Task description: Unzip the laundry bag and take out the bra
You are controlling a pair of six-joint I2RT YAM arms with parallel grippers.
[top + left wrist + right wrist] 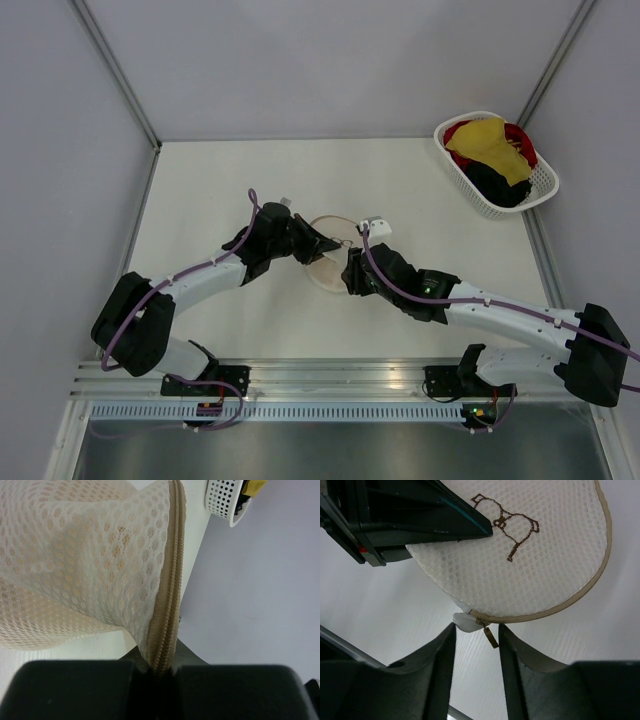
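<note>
The laundry bag (328, 262) lies mid-table, a white mesh pouch with a tan zip around its rim. My left gripper (316, 245) is shut on the bag's zip rim (167, 605), with the tan zip running into the closed jaws (161, 666). The mesh (90, 555) bulges, and a peach-beige tone shows through it; the bra itself is hidden inside. My right gripper (477, 628) is open at the bag's near edge. The zip pull (490, 637) and a white tab (466, 622) hang between its fingers, untouched. The disc panel with the bra outline (507, 522) faces the right wrist camera.
A white lattice basket (545, 185) of yellow, red and black clothes stands at the far right corner and also shows in the left wrist view (222, 502). Grey walls enclose the table on three sides. A metal rail runs along the near edge (330, 375).
</note>
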